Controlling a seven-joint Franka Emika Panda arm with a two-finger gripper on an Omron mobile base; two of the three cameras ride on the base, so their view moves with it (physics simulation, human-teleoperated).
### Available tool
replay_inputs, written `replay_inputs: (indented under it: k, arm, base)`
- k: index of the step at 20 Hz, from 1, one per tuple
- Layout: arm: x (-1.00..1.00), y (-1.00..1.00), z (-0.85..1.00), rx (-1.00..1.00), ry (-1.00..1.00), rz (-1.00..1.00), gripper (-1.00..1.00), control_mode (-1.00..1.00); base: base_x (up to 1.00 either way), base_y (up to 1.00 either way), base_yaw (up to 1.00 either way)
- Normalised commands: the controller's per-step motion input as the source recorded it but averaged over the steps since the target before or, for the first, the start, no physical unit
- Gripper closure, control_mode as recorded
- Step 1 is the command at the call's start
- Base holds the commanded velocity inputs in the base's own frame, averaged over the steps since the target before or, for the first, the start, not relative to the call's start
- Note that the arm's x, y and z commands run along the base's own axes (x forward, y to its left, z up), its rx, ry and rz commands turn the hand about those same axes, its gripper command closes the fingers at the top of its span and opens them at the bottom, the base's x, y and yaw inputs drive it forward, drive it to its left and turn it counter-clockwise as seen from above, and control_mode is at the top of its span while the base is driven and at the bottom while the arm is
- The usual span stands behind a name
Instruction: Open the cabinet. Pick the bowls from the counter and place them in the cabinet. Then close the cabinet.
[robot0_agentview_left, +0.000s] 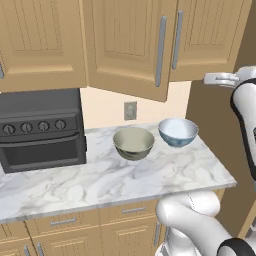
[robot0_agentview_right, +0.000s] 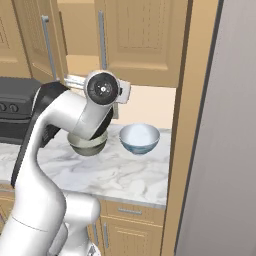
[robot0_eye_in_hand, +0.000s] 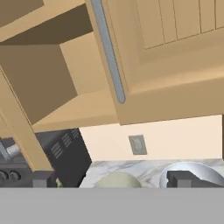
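The cabinet's left door (robot0_agentview_left: 125, 45) stands swung out. In the right base view the dark opening (robot0_agentview_right: 75, 30) shows beside the shut right door (robot0_agentview_right: 145, 40). The hand view looks up at the right door's bar handle (robot0_eye_in_hand: 109, 52) and into the inside (robot0_eye_in_hand: 43, 74). My gripper (robot0_eye_in_hand: 111, 180) is open and holds nothing, up in front of the cabinet and well above the bowls. The olive-grey bowl (robot0_agentview_left: 133, 142) and the white, blue-patterned bowl (robot0_agentview_left: 178, 131) sit side by side on the marble counter (robot0_agentview_left: 100, 180). My arm half hides the olive bowl (robot0_agentview_right: 87, 145), left of the white one (robot0_agentview_right: 139, 138).
A black oven (robot0_agentview_left: 40, 130) with knobs stands at the counter's left end. A wall outlet (robot0_agentview_left: 130, 110) sits behind the bowls. A tall wooden panel (robot0_agentview_right: 192, 125) closes the counter's right side. Low drawers (robot0_agentview_left: 65, 221) run under the counter edge.
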Motion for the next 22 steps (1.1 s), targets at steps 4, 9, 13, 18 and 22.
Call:
replay_inputs:
  k: [4,9,13,18,22]
  arm:
    - [0.84,0.11,-0.01,0.00,0.09,0.00,-1.00,-1.00]
    - [0.75,0.34,0.00,-0.01,0.08,0.00,-1.00,-1.00]
    - [0.56,0.61,0.00,-0.08,0.00,-0.03,-1.00,-1.00]
    - [0.37,0.78,0.00,-0.04,-0.05,0.00,-1.00,-1.00]
    - [0.23,0.97,0.00,0.00,-0.11,0.00,-1.00,-1.00]
  base:
    - [0.00,0.00,0.00]
    - [0.00,0.00,0.00]
    - [0.00,0.00,0.00]
    - [0.00,0.00,0.00]
    - [0.00,0.00,0.00]
